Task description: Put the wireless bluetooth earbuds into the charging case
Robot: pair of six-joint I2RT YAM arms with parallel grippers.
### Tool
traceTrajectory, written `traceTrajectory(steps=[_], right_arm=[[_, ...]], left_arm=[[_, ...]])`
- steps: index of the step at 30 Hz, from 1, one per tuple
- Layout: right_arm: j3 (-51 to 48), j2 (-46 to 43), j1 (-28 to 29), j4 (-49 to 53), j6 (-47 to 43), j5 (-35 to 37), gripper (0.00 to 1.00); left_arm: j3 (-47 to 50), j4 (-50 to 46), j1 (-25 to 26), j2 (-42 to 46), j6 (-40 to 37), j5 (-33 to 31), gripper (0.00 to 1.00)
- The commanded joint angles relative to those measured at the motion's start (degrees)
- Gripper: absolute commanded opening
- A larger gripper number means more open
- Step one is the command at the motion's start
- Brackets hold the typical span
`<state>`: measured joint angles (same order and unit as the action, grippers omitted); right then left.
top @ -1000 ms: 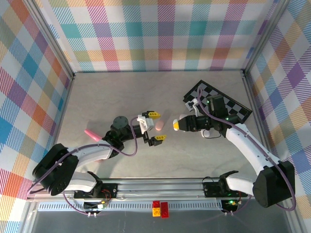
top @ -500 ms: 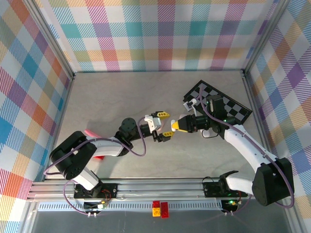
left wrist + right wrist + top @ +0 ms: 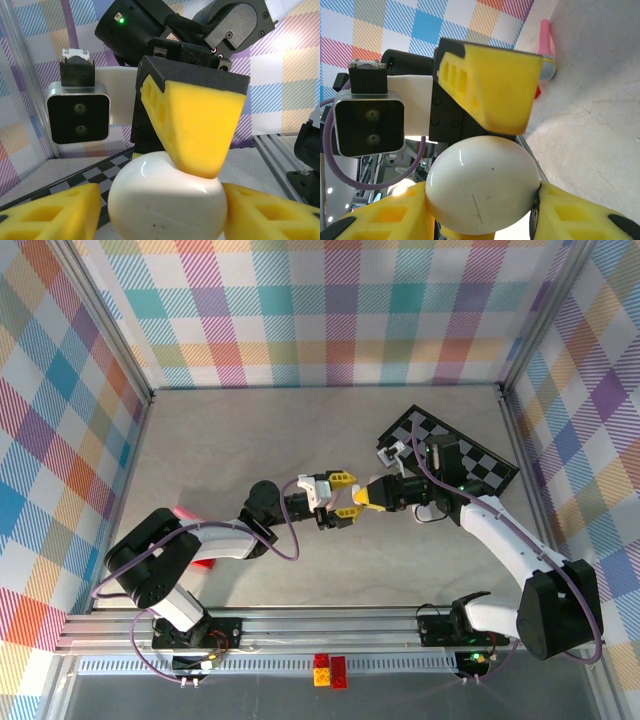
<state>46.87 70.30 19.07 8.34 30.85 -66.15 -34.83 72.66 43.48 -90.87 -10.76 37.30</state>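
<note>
Progress early | charging case (image 3: 165, 200) clamped in right gripper (image 3: 368, 496), left gripper (image 3: 346, 497) closing around it, near mid-table | seemingly lid-shut | opening it and seating earbuds all left to do

Chequered board (image 3: 470, 455) – far right, pink microphone (image 3: 546, 45), red-yellow bricks (image 3: 330, 670)

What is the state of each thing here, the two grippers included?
white glossy oval charging case: closed, held by the right gripper.
right gripper: shut on the case.
left gripper: part open, closing around the case.
pink toy microphone: lying on the table.
black-and-white checkered board: lying flat on the table.
</note>
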Motion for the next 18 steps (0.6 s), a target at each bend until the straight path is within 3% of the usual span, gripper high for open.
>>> traceTrajectory(steps=[1,3,11,18], right_arm=[[-0.7,-0.1,-0.1,-1.6,0.1,-2.4,0.45],[-0.8,-0.2,-0.1,-1.9,0.3,-2.3,0.45],[-0.6,-0.2,-0.1,-2.2,0.8,-1.5,0.50],[1.2,-2.6,-0.1,2.7,-1.9,6.5,0.76]], left_arm=[[-1.8,3.0,0.4,-1.0,0.0,2.5,0.53],[-1.7,3.0,0.4,-1.3,-0.1,2.7,0.48],[-1.6,2.8,0.4,-1.1,-0.1,2.0,0.46],[-1.0,1.4,0.5,-1.1,-1.8,-2.7,0.47]])
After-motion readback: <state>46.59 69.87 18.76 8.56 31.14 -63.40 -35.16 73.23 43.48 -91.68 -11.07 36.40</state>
